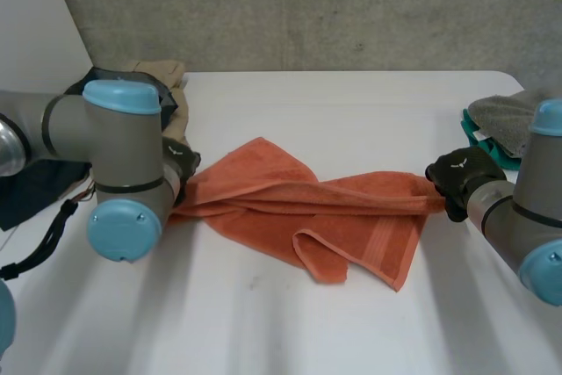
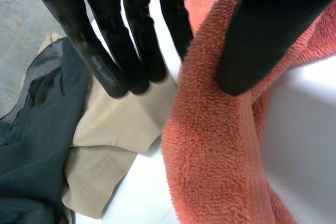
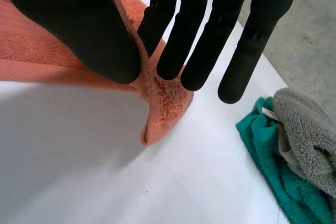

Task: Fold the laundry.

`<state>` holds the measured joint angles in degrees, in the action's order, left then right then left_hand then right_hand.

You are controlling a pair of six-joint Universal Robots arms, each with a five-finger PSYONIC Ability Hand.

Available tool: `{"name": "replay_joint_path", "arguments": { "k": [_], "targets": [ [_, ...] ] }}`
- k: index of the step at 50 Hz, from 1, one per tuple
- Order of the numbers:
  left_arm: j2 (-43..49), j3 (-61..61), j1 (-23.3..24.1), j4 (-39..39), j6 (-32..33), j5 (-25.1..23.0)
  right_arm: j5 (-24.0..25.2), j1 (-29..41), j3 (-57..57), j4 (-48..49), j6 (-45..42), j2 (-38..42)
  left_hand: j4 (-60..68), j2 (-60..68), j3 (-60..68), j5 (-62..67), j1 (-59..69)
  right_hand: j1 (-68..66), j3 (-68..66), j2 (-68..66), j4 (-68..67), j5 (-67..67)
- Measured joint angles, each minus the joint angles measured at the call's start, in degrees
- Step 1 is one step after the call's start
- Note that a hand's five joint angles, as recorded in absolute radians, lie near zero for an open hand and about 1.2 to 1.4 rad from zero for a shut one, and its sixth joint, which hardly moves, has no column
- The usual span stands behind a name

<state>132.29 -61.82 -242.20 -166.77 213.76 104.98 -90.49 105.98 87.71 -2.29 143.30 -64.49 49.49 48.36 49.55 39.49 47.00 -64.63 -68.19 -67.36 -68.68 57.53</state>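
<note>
Bottom of the head view is plain white table (image 1: 263,331). A bit further up, the left arm (image 1: 118,164) takes up the left side and the right arm (image 1: 536,217) pokes in at the lower right, cut off by the frame edge.

Dead centre is the orange towel (image 1: 299,208), bunched up and pulled into a long strip across the table, with one flap hanging toward bottom centre.

The left hand (image 1: 181,162) is at the towel's left end, mostly hidden behind its own arm. On the left wrist cam, the towel edge runs up between the thumb and the nearest finger, so it's pinched. The other fingers are straight and close together.

The right hand (image 1: 458,175) has the right end. It pinches a corner between thumb and first finger, with the rest straight and slightly fanned.

Upper left there's a beige garment (image 1: 162,76), half hidden by the arm, and a dark garment (image 2: 31,156) overlaps it. At the right edge a grey towel (image 1: 509,111) sits on a teal cloth (image 1: 481,136), both cropped.

Behind everything is a grey concrete floor (image 1: 307,6).
</note>
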Motion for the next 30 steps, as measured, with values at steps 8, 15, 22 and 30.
{"name": "replay_joint_path", "arguments": {
  "k": [8,15,22,30],
  "targets": [
    [-10.5,-8.9,-1.8,-0.4,-6.2,-2.7,-0.1,-0.2,1.8,2.6,0.0,-0.5,-37.2,-35.7,-36.9,-36.5,-34.1,0.0,0.0,0.0,0.0,0.0],
    [-20.0,-21.0,-8.6,-2.4,-11.9,-6.3,-0.1,-0.1,2.0,2.5,0.1,-0.7,-38.0,-36.7,-37.7,-36.5,-35.2,0.0,0.0,0.0,0.0,0.0],
    [-20.0,-26.4,-15.8,-2.0,-14.8,-9.2,-0.2,-0.2,2.0,2.4,0.1,-1.7,-37.7,-36.5,-37.5,-36.5,-35.0,0.0,0.0,0.0,0.0,0.0],
    [-12.8,-23.7,-19.5,-0.2,-15.2,-11.7,0.0,-0.4,2.8,2.4,0.9,-3.7,-30.4,-29.4,-30.8,-30.6,-27.6,0.0,0.0,0.0,0.0,0.0]
  ]
}}
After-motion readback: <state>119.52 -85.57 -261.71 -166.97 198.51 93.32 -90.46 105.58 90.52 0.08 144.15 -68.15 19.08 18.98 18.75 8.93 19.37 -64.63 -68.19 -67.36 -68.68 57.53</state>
